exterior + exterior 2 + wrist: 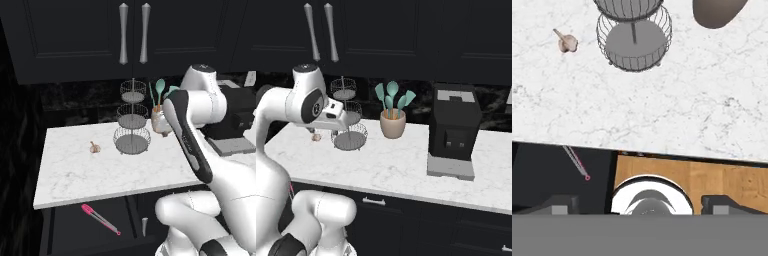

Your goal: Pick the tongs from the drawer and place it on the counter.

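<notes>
The tongs (100, 219) lie in the open drawer (70, 235), below the front edge of the desk (115, 170), pink tips toward the drawer's left, grey arms running diagonally toward its front right. My tool (639, 205) hangs high above that desk edge, looking straight down; in the hand view the tongs' handle end sits just beyond the edge, off to the side of my fingertips (559, 205). My fingers stand wide apart, holding nothing. I judge the reach must go down and sideways into the drawer, with the wrist turned across the tongs' diagonal.
</notes>
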